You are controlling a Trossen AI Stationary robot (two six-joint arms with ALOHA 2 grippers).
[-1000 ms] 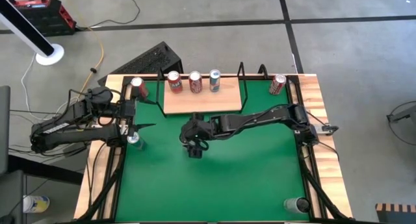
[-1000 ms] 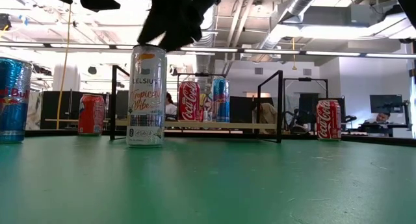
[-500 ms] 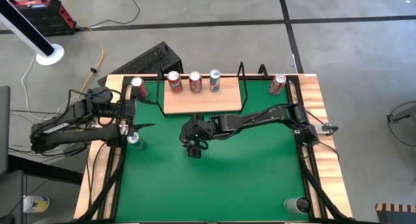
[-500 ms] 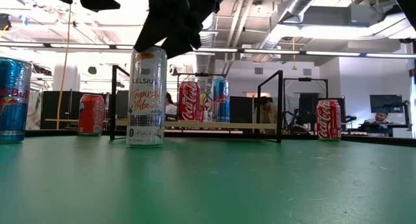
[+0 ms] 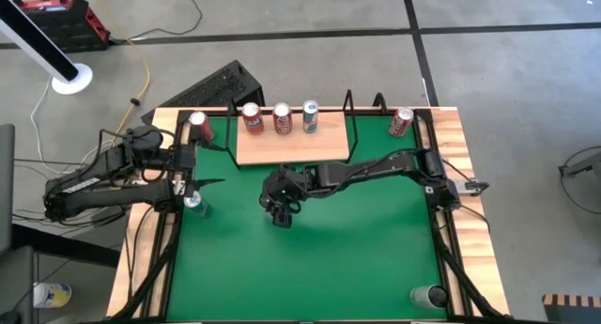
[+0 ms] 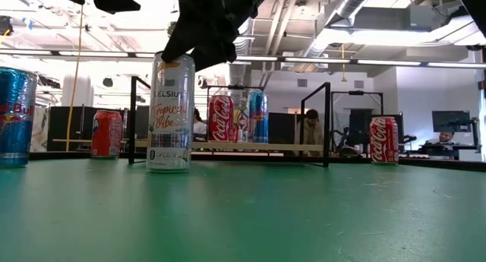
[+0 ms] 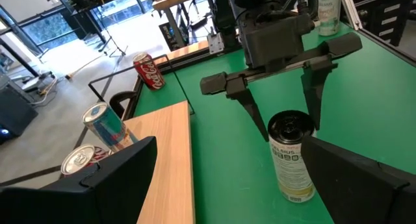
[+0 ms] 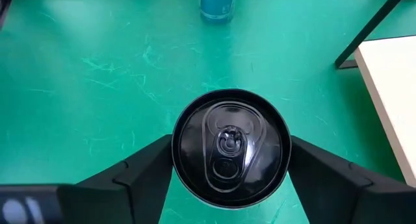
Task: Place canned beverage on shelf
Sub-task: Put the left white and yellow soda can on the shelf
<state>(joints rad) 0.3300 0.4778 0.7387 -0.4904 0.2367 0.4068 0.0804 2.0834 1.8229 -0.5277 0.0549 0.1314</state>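
Three cans point(image 5: 281, 119) crowd the shelf point(image 5: 291, 144) back edge; its front half lies bare.

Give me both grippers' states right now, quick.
Left gripper: open, empty, waiting at the table's left edge.
Right gripper: fingers against both sides of the white Celsius can, which stands on the table; the grip is closing.

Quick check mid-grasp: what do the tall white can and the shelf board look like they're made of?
Tall white can: likely thin aluminium, printed glossy wrap, black pull-tab lid seen from the right wrist. Shelf board: pale unfinished-looking wood with matte grain, possibly plywood, on thin black metal rods.
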